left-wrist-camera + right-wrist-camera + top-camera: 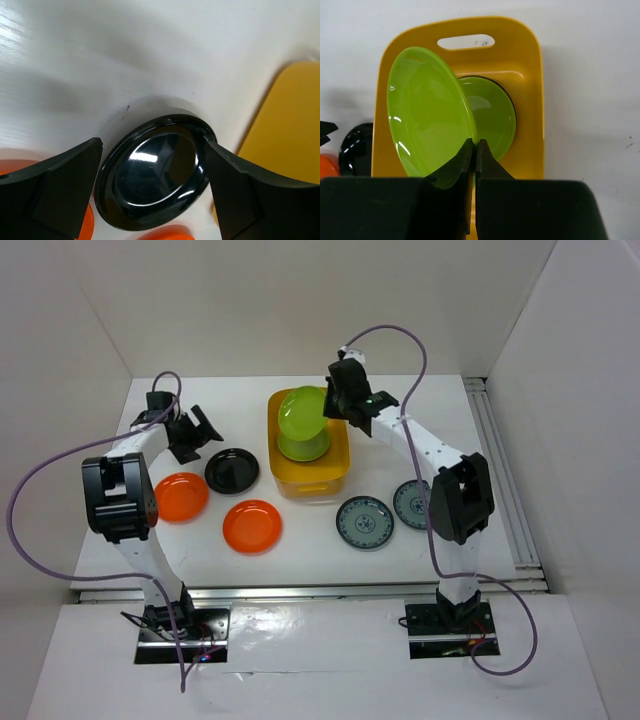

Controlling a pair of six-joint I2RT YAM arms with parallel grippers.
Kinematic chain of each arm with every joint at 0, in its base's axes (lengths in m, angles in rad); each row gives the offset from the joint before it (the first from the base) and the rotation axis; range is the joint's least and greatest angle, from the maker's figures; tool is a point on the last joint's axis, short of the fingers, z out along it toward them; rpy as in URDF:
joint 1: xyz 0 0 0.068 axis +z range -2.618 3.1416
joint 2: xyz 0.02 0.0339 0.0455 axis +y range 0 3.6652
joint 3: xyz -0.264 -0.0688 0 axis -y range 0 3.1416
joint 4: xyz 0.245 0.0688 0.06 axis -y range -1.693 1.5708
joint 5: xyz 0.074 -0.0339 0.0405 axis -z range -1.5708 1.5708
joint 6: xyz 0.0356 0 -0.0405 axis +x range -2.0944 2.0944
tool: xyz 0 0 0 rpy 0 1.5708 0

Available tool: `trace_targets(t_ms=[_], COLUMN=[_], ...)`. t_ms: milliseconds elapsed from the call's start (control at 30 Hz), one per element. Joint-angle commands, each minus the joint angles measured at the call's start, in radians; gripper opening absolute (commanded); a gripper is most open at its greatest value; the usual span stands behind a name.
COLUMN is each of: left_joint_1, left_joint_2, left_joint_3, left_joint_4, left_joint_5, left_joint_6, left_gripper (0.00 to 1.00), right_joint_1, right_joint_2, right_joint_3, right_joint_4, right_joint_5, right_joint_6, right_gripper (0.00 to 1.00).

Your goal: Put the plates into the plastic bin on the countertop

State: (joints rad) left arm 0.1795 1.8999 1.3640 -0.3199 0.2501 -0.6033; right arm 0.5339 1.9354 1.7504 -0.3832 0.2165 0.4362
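My right gripper (475, 142) is shut on the rim of a lime green plate (427, 110), holding it tilted on edge over the yellow-orange plastic bin (532, 100). A second green plate (492, 115) lies flat inside the bin, with a dark rim showing under it. My left gripper (154, 145) hangs open just above a black plate (155, 172) on the white countertop (420, 430), one finger on each side of it, not touching. The held plate (298, 415) stands above the bin (308, 485).
Two orange plates (181, 496) (252, 526) lie left of the bin, near the black plate (232, 470). Two blue-and-white patterned plates (364, 522) (411, 503) lie to the bin's right, beside the right arm. White walls enclose the table on three sides.
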Motion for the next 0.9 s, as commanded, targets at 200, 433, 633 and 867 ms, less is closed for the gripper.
trace_targets(t_ms=[200, 433, 633, 867], left_joint_1=[-0.071, -0.080, -0.080, -0.080], left_joint_2=[0.054, 0.064, 0.054, 0.018], left_joint_3=[-0.006, -0.038, -0.039, -0.059], left_joint_4=[0.028, 0.028, 0.028, 0.028], left_joint_5=[-0.061, -0.080, -0.092, -0.092], left_joint_6=[0.050, 0.050, 0.050, 0.068], left_gripper=[0.93, 0.92, 0.92, 0.99], right_joint_1=[0.041, 0.041, 0.041, 0.041], right_joint_2=[0.154, 0.206, 0.227, 0.266], right_joint_3=[0.173, 0.216, 0.225, 0.324], right_joint_4=[-0.088, -0.128, -0.105, -0.137], right_joint_5=[0.072, 0.103, 0.061, 0.043], right_joint_6=[-0.011, -0.011, -0.021, -0.050], right_gripper=[0.00, 0.10, 0.30, 0.81])
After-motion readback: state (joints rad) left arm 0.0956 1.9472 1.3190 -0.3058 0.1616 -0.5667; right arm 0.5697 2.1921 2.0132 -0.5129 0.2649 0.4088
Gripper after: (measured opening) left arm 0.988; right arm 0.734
